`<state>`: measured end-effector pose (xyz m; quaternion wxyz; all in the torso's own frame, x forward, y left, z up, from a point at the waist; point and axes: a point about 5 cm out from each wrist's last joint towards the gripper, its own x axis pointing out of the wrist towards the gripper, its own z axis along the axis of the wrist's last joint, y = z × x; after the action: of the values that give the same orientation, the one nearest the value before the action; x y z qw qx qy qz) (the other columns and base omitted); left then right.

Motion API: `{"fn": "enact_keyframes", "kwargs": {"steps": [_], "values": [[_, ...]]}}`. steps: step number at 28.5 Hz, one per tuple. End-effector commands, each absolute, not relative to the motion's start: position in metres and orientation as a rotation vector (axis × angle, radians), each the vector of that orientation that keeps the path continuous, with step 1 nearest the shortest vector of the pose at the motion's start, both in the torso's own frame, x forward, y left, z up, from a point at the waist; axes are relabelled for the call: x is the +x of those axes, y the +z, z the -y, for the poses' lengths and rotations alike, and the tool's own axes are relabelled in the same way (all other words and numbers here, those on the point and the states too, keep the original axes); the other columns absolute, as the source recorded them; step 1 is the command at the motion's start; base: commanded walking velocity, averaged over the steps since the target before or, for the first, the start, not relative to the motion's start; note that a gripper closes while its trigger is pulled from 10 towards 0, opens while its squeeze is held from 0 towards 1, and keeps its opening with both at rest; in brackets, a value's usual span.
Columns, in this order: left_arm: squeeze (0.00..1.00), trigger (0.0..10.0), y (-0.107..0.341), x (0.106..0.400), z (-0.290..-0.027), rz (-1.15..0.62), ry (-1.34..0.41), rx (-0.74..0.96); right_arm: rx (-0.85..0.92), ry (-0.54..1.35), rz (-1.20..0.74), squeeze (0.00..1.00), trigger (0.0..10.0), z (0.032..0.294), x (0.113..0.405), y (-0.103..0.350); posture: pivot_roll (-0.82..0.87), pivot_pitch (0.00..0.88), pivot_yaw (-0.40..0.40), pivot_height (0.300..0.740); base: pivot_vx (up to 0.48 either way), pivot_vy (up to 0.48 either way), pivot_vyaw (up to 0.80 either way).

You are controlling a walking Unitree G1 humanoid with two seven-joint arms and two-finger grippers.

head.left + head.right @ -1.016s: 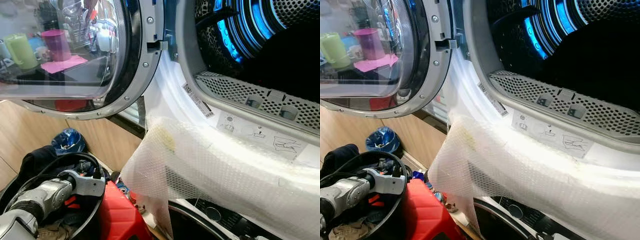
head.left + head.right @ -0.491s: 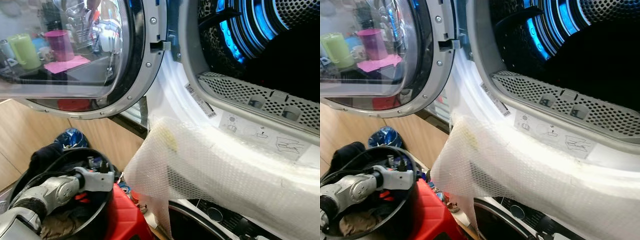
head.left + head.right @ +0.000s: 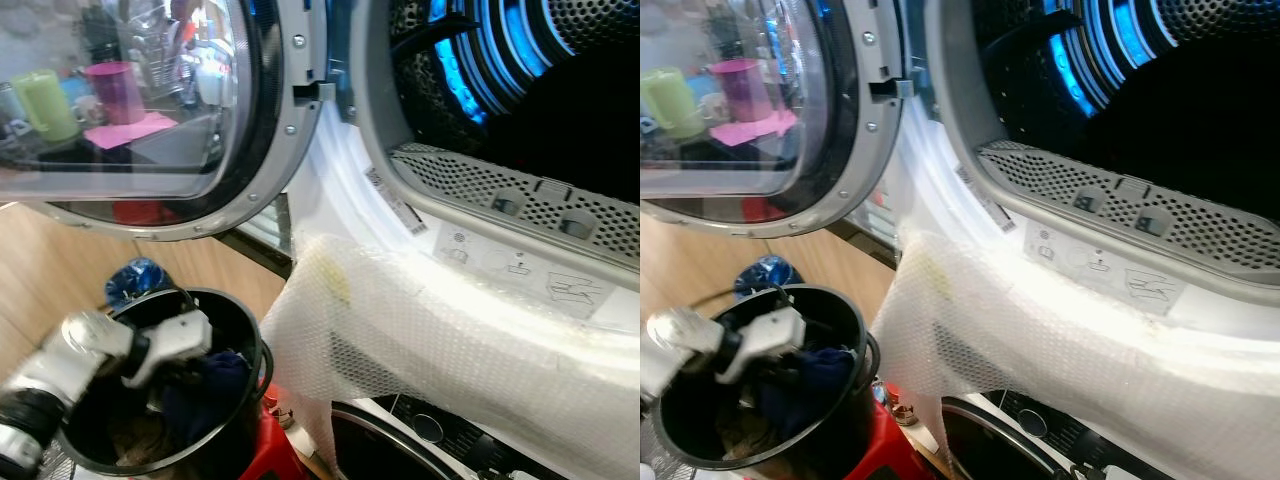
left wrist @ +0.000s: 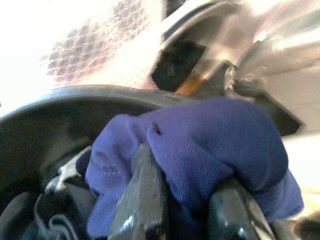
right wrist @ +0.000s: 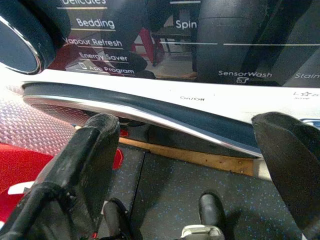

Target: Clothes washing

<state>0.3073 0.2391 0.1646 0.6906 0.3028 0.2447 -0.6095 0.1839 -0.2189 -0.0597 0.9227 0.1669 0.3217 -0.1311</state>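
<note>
A sheet of bubble wrap [image 3: 420, 340] is draped over the white front below the drum opening. In the door glass, reflections of a green mug [image 3: 45, 100], a pink cup [image 3: 115, 88] and a pink cloth [image 3: 125, 128] are seen. A blue crumpled bag [image 3: 135, 278] lines a small bin by the wooden panels [image 3: 60, 300]. A red stool [image 3: 895, 455] is seen below the basket.

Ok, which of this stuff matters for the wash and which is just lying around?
For the job:
- left gripper, shut on the blue garment
- black laundry bucket of clothes
- open drum
- machine door

Lying about:
- bubble wrap over the front
- red stool
- blue bag in the small bin
</note>
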Motion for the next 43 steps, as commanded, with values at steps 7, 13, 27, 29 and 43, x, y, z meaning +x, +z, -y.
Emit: {"fn": "enact_keyframes", "kwargs": {"steps": [7,13,27,29,43], "values": [[0.0,0.0,0.238,0.301,-0.208,-0.285,-1.571,0.391,0.367,-0.256,-0.676,0.0,10.0,0.213,0.182,-0.063,0.01,0.05,0.069,0.74,0.0,0.0,0.0],[0.0,0.0,0.276,0.313,-0.166,0.011,-1.623,0.149,0.367,-0.248,-0.679,0.0,10.0,0.211,0.185,-0.063,0.02,0.045,0.073,0.74,0.0,0.0,0.0],[0.0,0.0,0.245,0.291,-0.077,-0.011,-1.92,-0.123,0.371,-0.271,-0.671,0.0,10.0,0.21,0.183,-0.064,-0.04,0.03,0.118,0.74,0.0,0.0,0.0],[0.0,0.0,0.236,0.291,-0.079,-0.045,-1.917,-0.111,0.372,-0.28,-0.67,0.0,10.0,0.211,0.179,-0.065,-0.05,0.028,0.121,0.74,0.0,0.0,0.0],[0.0,0.0,0.191,0.308,-0.101,-0.164,-1.633,0.061,0.115,-0.219,-0.742,0.0,10.0,0.241,0.125,-0.072,-0.06,0.013,0.109,0.74,0.0,0.0,0.0]]}}
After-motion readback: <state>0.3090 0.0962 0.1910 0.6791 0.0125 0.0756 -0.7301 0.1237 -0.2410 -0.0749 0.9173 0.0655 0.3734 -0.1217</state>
